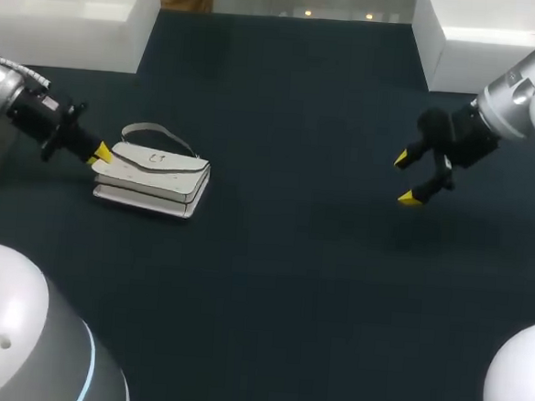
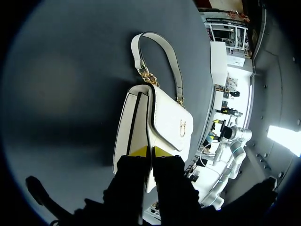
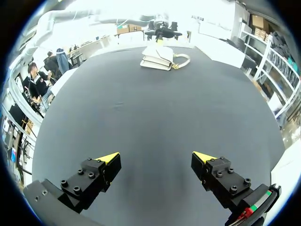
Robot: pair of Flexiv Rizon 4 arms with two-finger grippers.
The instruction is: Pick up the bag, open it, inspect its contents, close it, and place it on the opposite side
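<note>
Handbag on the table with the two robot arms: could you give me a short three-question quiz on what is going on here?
1. True or false: the handbag stands upright on the table.
2. Which gripper is at the handbag? A the left one, B the right one, C both.
3. Fill in: the right gripper hangs over bare table, its fingers ___.
Key: 1 false, it lies flat. 2 A, the left gripper is at its end. 3 open.
</note>
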